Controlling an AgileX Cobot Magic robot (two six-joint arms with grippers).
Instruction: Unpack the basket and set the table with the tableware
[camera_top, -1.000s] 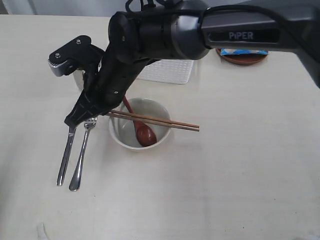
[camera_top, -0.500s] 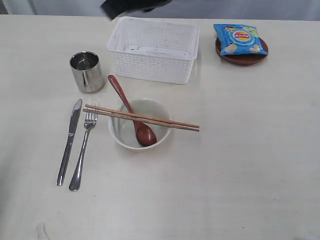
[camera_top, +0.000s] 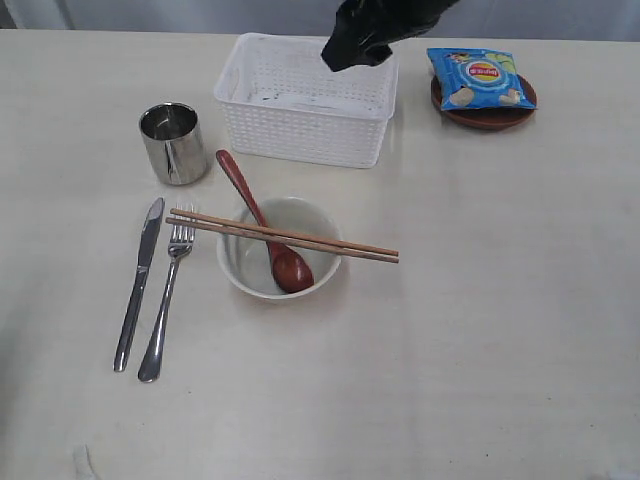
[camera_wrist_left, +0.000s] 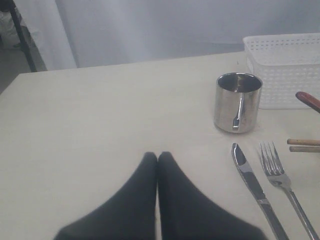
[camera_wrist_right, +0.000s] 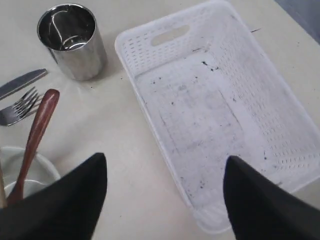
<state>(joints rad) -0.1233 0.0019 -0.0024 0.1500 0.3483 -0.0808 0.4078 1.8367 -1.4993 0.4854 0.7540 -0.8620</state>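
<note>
The white basket (camera_top: 305, 100) stands empty at the back of the table (camera_top: 480, 350). In front lie the steel cup (camera_top: 173, 143), knife (camera_top: 138, 285), fork (camera_top: 167, 300), and the white bowl (camera_top: 235, 270) holding the wooden spoon (camera_top: 262, 225), with two chopsticks (camera_top: 290, 237) across its rim. My right gripper (camera_wrist_right: 166, 159) is open and empty, hovering over the basket (camera_wrist_right: 220, 110); in the exterior view this gripper (camera_top: 365, 35) is a dark blur above the basket's far right corner. My left gripper (camera_wrist_left: 157, 156) is shut, empty, high over bare table left of the knife (camera_wrist_left: 252, 182).
A blue chip bag (camera_top: 478, 78) rests on the small brown plate (camera_top: 488, 118) at the back right. The cup (camera_wrist_left: 238, 102) stands just left of the basket (camera_wrist_left: 285, 70). Bare tabletop stretches along the front and the right side.
My right arm has lifted away from the knife and fork and now hangs above the basket. The tableware has not moved.
</note>
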